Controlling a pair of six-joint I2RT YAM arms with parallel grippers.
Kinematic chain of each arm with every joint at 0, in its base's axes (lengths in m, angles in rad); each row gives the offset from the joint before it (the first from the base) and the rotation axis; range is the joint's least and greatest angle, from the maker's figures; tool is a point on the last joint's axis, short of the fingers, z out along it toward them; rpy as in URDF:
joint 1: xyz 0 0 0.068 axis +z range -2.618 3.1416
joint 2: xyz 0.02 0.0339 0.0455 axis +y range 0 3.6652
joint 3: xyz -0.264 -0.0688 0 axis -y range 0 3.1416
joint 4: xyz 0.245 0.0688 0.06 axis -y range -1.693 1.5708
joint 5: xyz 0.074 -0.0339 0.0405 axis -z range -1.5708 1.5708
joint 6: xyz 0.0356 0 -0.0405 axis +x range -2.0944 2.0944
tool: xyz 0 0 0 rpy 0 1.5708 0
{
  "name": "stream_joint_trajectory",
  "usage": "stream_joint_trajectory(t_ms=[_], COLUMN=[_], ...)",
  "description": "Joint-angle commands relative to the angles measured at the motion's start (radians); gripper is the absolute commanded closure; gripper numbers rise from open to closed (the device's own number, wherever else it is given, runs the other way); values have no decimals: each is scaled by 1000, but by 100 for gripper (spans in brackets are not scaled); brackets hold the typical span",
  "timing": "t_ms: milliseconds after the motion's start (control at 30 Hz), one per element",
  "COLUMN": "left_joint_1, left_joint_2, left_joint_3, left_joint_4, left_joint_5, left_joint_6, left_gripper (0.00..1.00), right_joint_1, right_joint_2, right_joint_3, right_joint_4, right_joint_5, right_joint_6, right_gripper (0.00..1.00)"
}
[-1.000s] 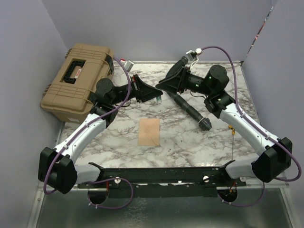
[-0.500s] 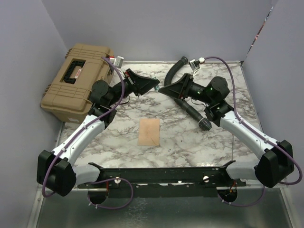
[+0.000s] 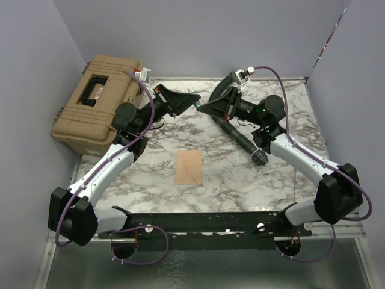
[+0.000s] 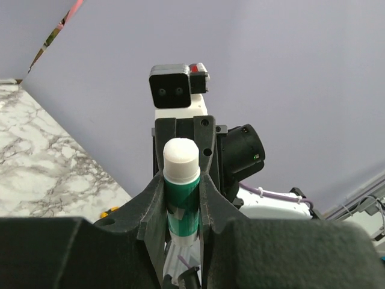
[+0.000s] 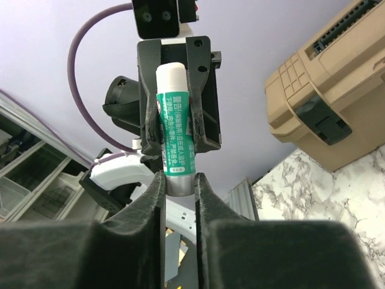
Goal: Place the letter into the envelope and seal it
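- Above the back of the surface (image 3: 252,180), both arms are raised and their tips meet at one glue stick (image 5: 175,132), well clear of the paper below.
- From its own wrist view, the left gripper (image 4: 181,180) is closed to a narrow gap around the green body of the stick, holding it firm.
- Opposite it, the right gripper (image 5: 178,180) is pinched on the pale end of the same stick. The two-sided hold looks meant for pulling or twisting off a cap, one side bracing while the other works.
- Near the middle of the surface lies a single flat brown rectangle, probably the envelope (image 3: 188,167). It is apart from both arms, left there ready for gluing.
- No separate letter shows. Since glue is being readied, it is likely already inside, though the flap is too small to make out.
- A tan case (image 3: 99,99) sits at the left edge and a black hose (image 3: 240,135) lies under the right arm — neither is involved.
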State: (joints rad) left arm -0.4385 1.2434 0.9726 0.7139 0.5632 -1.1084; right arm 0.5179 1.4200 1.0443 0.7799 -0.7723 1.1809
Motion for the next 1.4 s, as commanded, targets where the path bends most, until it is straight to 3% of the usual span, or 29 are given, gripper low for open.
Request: stream_joint_trajectory(t_ms=[0,67,167,300,600,700,800,933,967,1067,1100,1233,1367], left_joint_1=[-5,-5,-5,-3,-4,8,38,64,71,97,106,134,135], left_joint_2=[-4,-5,-10,-18,36,73,119,125,124,125,117,89,69], left_joint_3=[-3,-6,-23,-28,69,120,175,230,235,246,237,191,156], left_joint_4=[62,57,28,-87,-265,-366,-448,-531,-517,-446,-437,-359,-207], left_joint_5=[-30,-45,-81,-152,-301,-341,-311,-298,-265,-88,-47,106,229], left_joint_6=[-16,-12,7,92,133,40,-23,47,73,177,208,224,158], left_gripper=[100,100,100,100,100,100,100,100,100,100,100,100,100], right_joint_1=[10,17,31,55,204,257,269,263,245,132,102,33,18], right_joint_2=[31,38,34,40,109,168,222,180,158,87,50,-48,-53], right_joint_3=[49,74,121,187,210,234,294,304,312,299,274,160,102], right_joint_4=[30,-14,-249,-584,-551,-502,-549,-637,-670,-716,-694,-527,-354], right_joint_5=[-48,-81,-82,227,933,1160,1228,1047,942,632,555,307,162], right_joint_6=[-11,-85,-422,-885,-1324,-1435,-1391,-1202,-1116,-843,-761,-513,-310], right_gripper=[89,98,99,100,99,100,100,96,86,40,34,22,22])
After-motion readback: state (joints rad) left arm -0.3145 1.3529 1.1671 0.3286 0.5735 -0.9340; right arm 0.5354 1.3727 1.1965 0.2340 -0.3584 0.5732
